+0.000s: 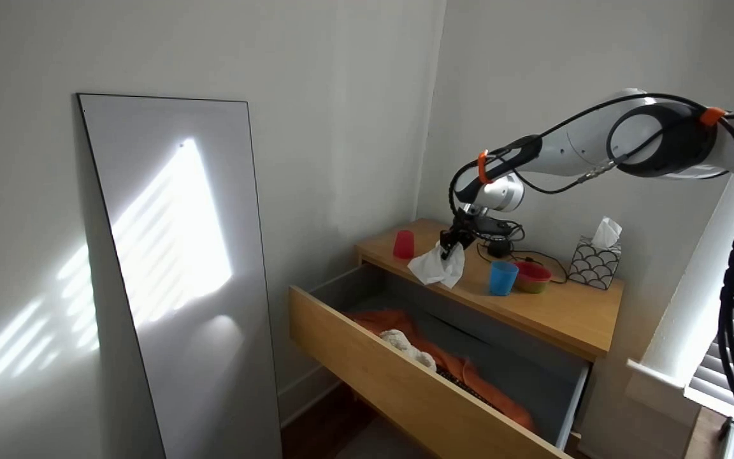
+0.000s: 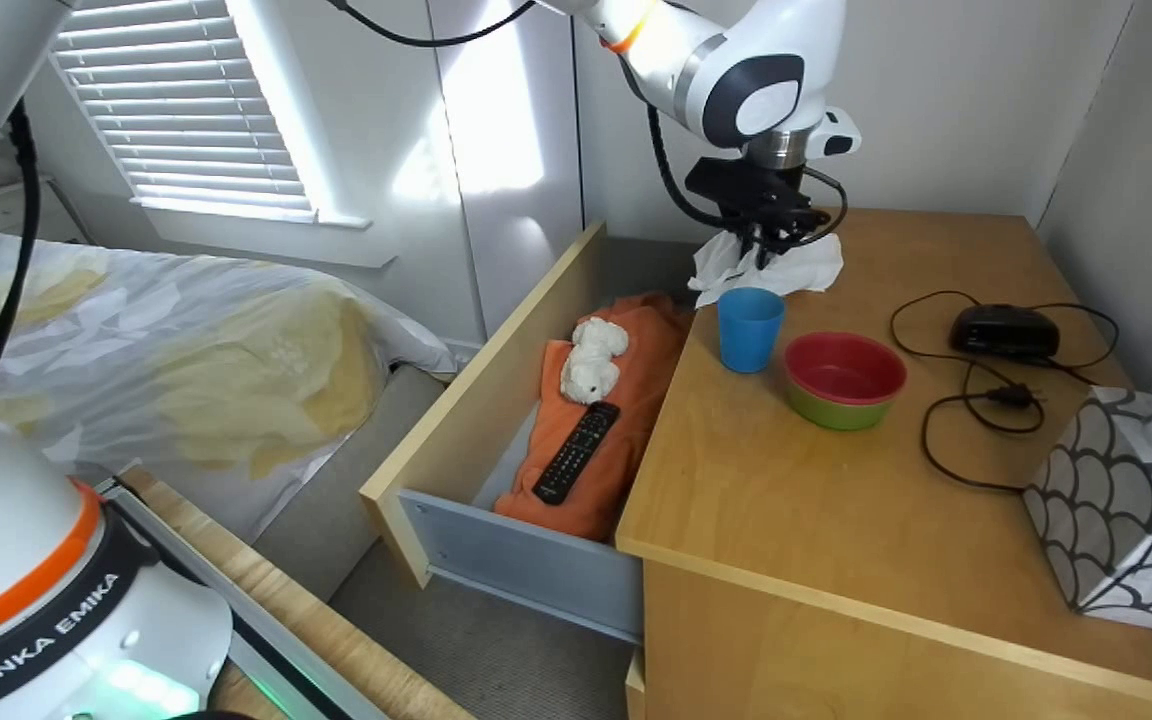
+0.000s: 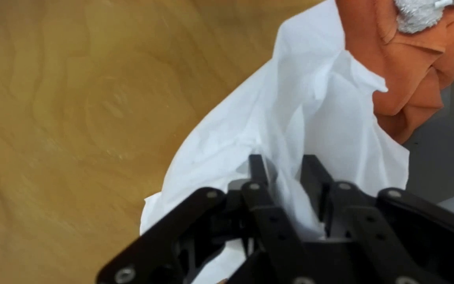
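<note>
The hand [image 3: 283,161] has its fingers apart, with a bunched fold of tissue [image 3: 278,126] between them. The tissue spreads out below the hand, at the edge of the dresser [image 2: 786,500] and partly above the drawer [image 2: 526,565]. It should be nearly weightless, limp and easily torn; a gentle pinch on that fold looks surer than the thin corners.

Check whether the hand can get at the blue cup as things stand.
Likely yes: the blue cup stands uncovered on the dresser near the hand, though the white tissue between its parted jaws may get in the way.
</note>
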`<state>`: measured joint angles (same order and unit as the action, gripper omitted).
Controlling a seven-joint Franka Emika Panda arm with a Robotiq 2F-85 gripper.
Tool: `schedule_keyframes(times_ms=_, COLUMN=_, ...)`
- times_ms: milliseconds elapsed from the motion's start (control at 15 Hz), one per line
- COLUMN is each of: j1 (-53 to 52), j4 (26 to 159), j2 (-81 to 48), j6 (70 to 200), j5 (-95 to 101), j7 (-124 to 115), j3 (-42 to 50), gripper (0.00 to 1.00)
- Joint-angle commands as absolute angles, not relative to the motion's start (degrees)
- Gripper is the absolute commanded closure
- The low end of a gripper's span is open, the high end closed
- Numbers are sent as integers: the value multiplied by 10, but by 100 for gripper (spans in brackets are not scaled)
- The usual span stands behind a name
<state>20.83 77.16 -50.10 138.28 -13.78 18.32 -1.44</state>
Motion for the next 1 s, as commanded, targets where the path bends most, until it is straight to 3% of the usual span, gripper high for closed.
schedule_keyframes(times_ms=0, j1=191, j4=749, j2=-521, j6=1390, j5=-99, j7=176, j3=5, gripper=37)
schedule_keyframes(times_ms=333, j1=184, j4=739, j2=-529, j6=1414, j5=-65, j7=184, j3=10, gripper=1)
schedule_keyframes(times_ms=933, j1=197, j4=691, j2=-582, j6=1446, j5=-59, j7=203, j3=-3, gripper=0)
